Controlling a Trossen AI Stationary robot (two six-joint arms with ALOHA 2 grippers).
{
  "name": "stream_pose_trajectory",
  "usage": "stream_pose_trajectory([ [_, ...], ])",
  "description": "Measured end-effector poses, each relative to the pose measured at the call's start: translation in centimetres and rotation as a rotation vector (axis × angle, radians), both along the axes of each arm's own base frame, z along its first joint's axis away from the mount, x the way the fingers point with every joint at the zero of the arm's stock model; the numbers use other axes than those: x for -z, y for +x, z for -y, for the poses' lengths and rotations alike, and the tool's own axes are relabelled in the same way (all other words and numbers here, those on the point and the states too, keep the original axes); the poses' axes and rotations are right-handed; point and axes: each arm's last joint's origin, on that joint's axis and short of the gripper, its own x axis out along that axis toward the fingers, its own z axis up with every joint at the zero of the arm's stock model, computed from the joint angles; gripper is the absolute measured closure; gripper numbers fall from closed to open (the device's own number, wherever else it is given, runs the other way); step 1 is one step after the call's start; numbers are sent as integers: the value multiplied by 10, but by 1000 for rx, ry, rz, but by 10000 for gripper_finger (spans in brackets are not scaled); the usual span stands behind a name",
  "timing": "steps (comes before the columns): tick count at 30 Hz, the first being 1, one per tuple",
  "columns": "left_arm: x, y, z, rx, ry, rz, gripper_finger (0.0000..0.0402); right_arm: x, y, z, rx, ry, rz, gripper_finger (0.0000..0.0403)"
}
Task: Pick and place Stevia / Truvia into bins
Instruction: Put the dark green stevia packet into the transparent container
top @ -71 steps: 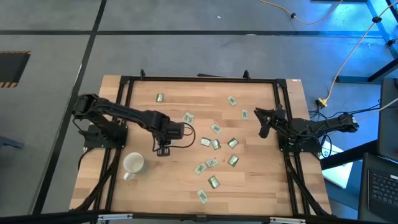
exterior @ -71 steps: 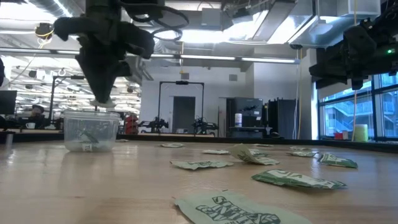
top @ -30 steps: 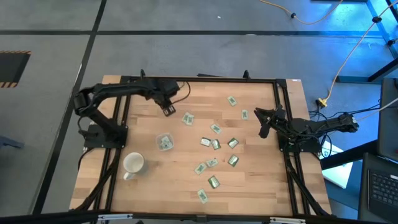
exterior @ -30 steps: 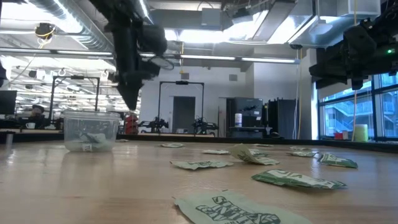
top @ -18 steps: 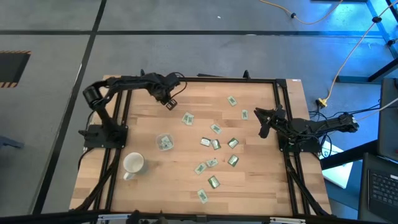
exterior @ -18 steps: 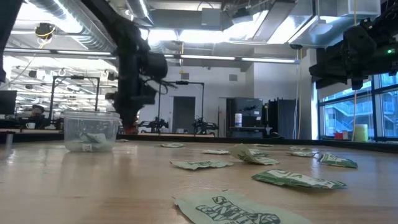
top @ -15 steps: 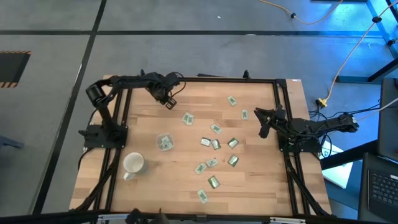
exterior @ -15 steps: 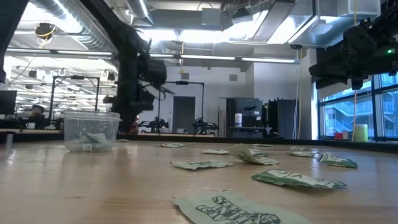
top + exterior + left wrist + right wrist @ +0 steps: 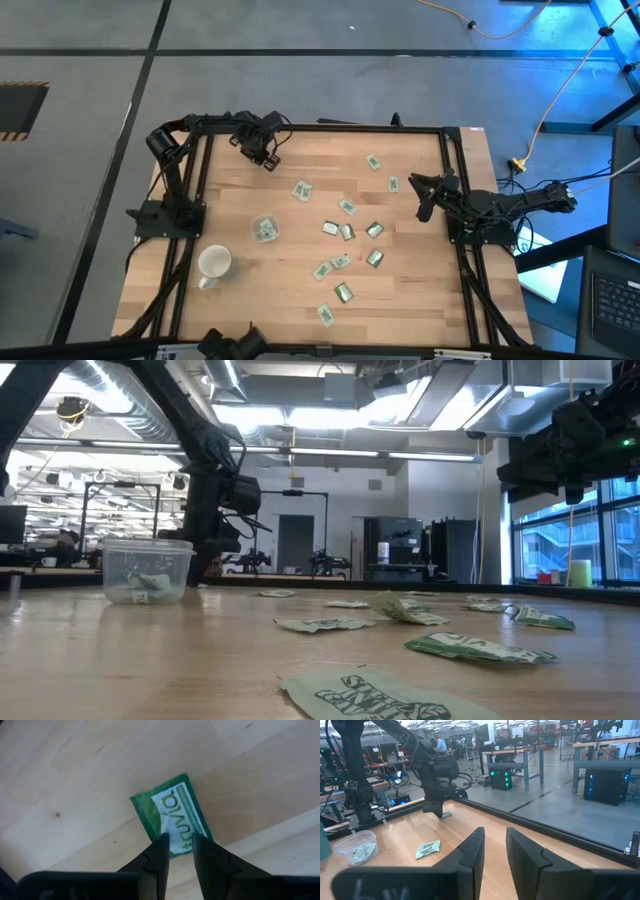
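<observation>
Left wrist view: Truvia sachet [image 9: 172,814] flat on wooden table [image 9: 75,780], long axis running 11-to-5 o'clock, near end between left gripper [image 9: 178,839] fingertips, narrowly parted, not clamped. Right gripper [image 9: 494,834] slightly open, empty.

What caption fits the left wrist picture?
Left tool poised open over a green-and-white Truvia sachet on the wooden table.

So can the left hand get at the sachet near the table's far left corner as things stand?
Probably yes. The left hand is right over that sachet, its open fingers either side of the near end. Nothing lies between them, and the wood around it is bare.
</observation>
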Motion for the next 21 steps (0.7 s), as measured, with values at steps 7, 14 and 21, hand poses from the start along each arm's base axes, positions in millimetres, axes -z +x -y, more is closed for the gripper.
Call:
stream_pose_trajectory([
  [7, 1, 0, 0, 16, -9, 2, 354, 0, 0, 0, 0, 0, 0, 318],
  [14, 2, 0, 0, 20, -11, -1, 398, 0, 0, 0, 0, 0, 0, 318],
  [21, 2, 1, 1, 55, -13, -11, 382, 0, 0, 0, 0, 0, 0, 318],
])
